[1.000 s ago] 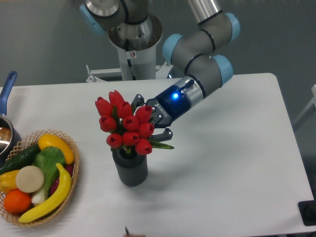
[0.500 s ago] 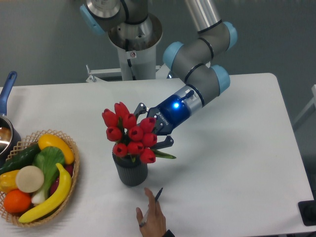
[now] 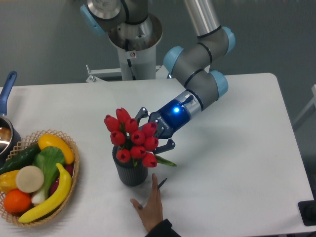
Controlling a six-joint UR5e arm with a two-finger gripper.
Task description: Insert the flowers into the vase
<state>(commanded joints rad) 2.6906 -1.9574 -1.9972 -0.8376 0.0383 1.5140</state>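
Observation:
The flowers [image 3: 132,137], a tight bunch of red tulip buds with green leaves, stand in the mouth of the vase [image 3: 131,172], a small dark grey ribbed cylinder near the table's front middle. The bunch leans slightly left. My gripper [image 3: 157,133] reaches in from the right at the height of the buds, its dark fingers on either side of the bunch's right part, with a blue light glowing on the wrist. The buds hide the fingertips, so the grip itself does not show.
A person's hand [image 3: 149,207] holding a thin pen lies on the table right in front of the vase. A wicker basket [image 3: 74,170] of fruit and vegetables sits at the front left. A blue-handled pot [image 3: 6,126] stands at the left edge.
The bunch and gripper have sunk lower and shifted slightly right, settling the flowers deeper into the vase. The person's hand has come in further, up to the vase's base.

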